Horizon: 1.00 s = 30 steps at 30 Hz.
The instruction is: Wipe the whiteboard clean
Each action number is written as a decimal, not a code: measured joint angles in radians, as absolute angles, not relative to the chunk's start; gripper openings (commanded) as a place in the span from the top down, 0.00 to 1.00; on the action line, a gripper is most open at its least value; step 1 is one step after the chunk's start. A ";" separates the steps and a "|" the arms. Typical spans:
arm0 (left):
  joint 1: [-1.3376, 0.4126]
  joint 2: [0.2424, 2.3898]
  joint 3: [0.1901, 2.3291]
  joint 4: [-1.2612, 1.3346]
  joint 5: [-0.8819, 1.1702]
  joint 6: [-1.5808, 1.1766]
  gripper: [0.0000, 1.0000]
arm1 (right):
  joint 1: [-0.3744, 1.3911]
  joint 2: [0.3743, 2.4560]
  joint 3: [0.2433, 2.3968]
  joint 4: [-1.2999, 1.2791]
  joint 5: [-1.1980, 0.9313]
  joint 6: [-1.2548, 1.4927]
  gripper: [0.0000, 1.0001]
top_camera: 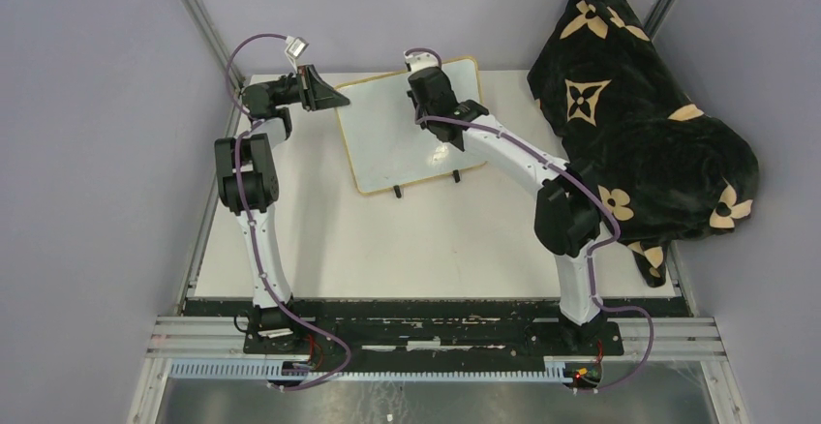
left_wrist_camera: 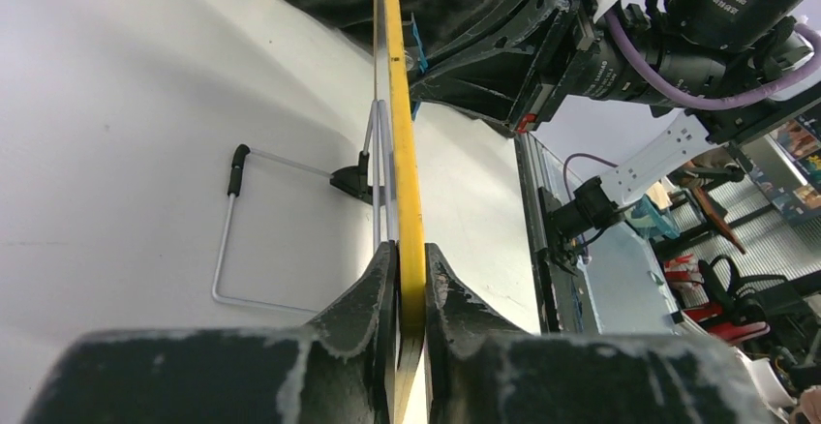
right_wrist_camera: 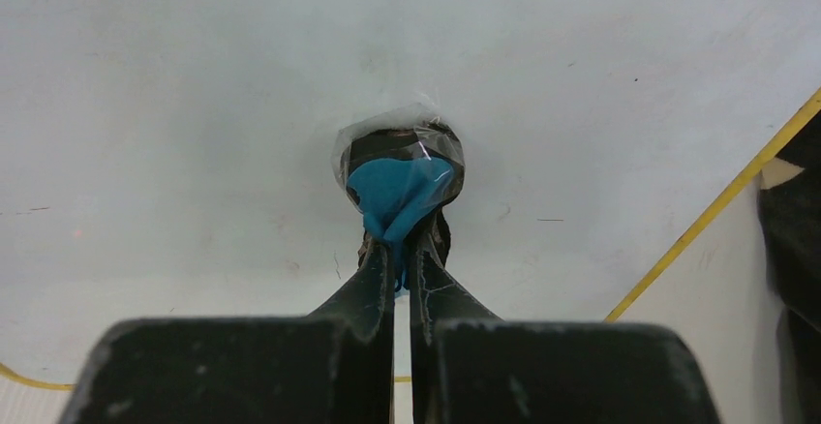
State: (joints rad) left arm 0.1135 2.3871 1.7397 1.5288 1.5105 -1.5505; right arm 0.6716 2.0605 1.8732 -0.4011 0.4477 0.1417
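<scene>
The yellow-framed white rectangular whiteboard (top_camera: 407, 134) stands on the far half of the white table (top_camera: 387, 245). The left gripper (left_wrist_camera: 410, 259) is clamped on its left edge. The right gripper (right_wrist_camera: 402, 250) pinches a blue plastic-wrapped pad (right_wrist_camera: 397, 187) against its face.

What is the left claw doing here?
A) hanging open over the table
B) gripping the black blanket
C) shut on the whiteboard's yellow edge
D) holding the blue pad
C: the left wrist view shows the left claw closed on the yellow frame of the whiteboard; the blue pad sits in the right claw.
</scene>
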 measured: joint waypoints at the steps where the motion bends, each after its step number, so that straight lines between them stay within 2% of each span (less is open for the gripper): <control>1: 0.113 2.387 1.740 1.528 1.517 -1.552 0.77 | 0.673 2.055 1.864 -0.397 0.448 0.143 0.99; 10: 0.111 2.387 1.774 1.528 1.554 -1.615 0.59 | 0.679 2.027 1.810 -0.374 0.450 0.145 0.99; 15: 0.111 2.387 1.782 1.528 1.555 -1.634 0.44 | 0.679 2.006 1.793 -0.371 0.449 0.145 0.99; 20: 0.115 2.387 1.802 1.527 1.556 -1.643 0.16 | 0.679 1.985 1.776 -0.364 0.445 0.146 0.99; 22: 0.120 2.387 1.818 1.527 1.556 -1.649 0.02 | 0.679 1.975 1.768 -0.365 0.444 0.146 0.99; 30: 0.167 2.387 1.872 1.527 1.556 -1.672 0.01 | 0.679 1.902 1.738 -0.369 0.441 0.144 0.99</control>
